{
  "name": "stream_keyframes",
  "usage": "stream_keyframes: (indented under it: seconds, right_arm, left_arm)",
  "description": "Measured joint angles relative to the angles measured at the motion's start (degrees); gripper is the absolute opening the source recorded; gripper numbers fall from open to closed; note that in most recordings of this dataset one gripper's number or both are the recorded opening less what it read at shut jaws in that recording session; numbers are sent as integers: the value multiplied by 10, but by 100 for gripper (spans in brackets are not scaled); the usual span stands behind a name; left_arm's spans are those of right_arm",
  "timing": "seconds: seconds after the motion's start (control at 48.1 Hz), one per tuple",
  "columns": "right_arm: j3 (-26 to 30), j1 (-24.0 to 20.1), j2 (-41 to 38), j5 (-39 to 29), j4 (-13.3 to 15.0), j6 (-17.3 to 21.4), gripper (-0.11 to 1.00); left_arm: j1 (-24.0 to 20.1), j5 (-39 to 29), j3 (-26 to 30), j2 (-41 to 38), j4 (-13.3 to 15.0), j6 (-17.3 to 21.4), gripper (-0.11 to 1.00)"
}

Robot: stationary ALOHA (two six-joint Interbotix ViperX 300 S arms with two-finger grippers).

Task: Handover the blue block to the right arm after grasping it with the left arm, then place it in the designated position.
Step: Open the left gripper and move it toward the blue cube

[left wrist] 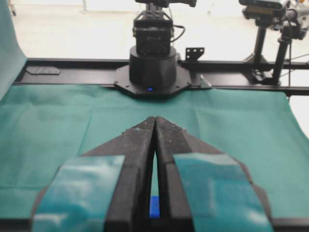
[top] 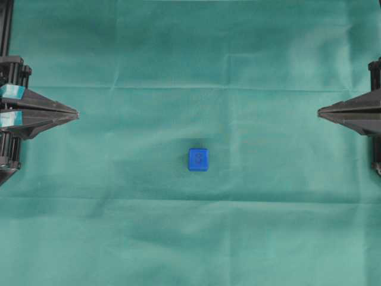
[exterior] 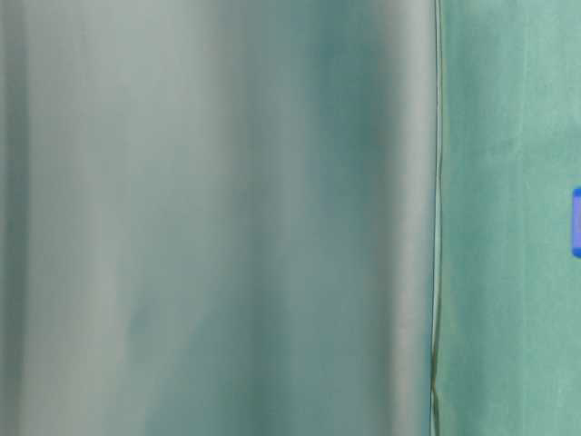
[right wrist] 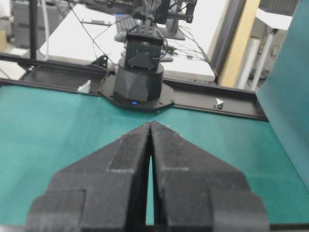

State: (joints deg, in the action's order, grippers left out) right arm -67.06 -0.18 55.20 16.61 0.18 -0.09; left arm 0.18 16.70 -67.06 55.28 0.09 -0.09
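Observation:
The blue block (top: 198,159) sits alone on the green cloth near the middle of the overhead view, a faint dark mark on its top. My left gripper (top: 77,114), with teal tape on its fingers, hovers at the left edge, shut and empty, far from the block. At the right edge my plain black right gripper (top: 319,111) is also shut and empty. In the left wrist view the shut tips (left wrist: 155,118) point across the table, and a sliver of the block (left wrist: 154,207) shows through the slit. The right gripper (right wrist: 150,123) holds nothing. The designated position does not show.
Green cloth (top: 190,238) covers the table, with creases across it. The table-level view is mostly a blurred cloth fold (exterior: 218,218), with a strip of the block (exterior: 576,221) at its right edge. Each wrist view faces the opposite arm's black base (left wrist: 152,63) (right wrist: 139,82) on a black rail.

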Motion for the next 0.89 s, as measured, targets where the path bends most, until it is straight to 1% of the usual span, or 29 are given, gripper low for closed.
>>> stream_keyframes:
  seconds: [0.062,0.166,0.707,0.77,0.811,0.832,0.895]
  right_arm:
    - [0,0,-1,-1,-3,6,0]
    - [1,0,-5,-17,-15,19,0]
    - [13,-1,-18,-49,-18,25,0]
    - [16,-1,-18,-54,-18,25,1]
    - [18,-1,-18,-57,-19,26,6]
    - [18,-1,-18,-58,-19,26,10]
    - [21,-1,-18,-59,-20,28,27]
  left_arm:
    - [0,-8,1,0,-1,5,2]
    - [0,-18,1,-2,-1,4,2]
    - [2,-37,5,-3,-1,5,2]
    - [2,-37,7,-3,-1,5,7]
    - [2,-37,6,-3,-1,5,14]
    - [2,-37,7,-4,-1,5,19]
    - [3,-37,7,-3,-1,5,35]
